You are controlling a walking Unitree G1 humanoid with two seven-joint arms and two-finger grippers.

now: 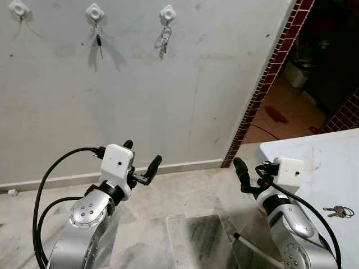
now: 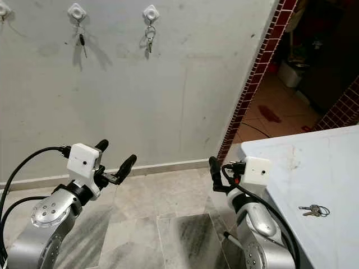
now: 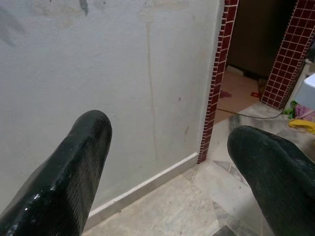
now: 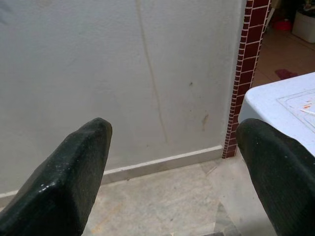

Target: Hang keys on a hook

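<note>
A small bunch of keys [image 1: 339,212] lies on the white table [image 1: 314,157] at my right, just beyond my right arm. High on the grey wall are three white hooks. The left hook [image 1: 19,8] looks bare, the middle hook [image 1: 95,12] carries a dark key [image 1: 99,42], and the right hook [image 1: 167,14] carries a key ring [image 1: 165,38]. My left gripper [image 1: 142,154] is open and empty, raised toward the wall well below the hooks. My right gripper [image 4: 172,142] is open and empty beside the table's corner, a forearm's length from the keys.
A doorway edged with red brick tiles [image 1: 263,89] opens to the right of the wall onto an orange floor. A white skirting board [image 1: 185,165] runs along the wall's foot. Black cables [image 1: 42,185] loop off my left arm. Grey floor tiles lie below.
</note>
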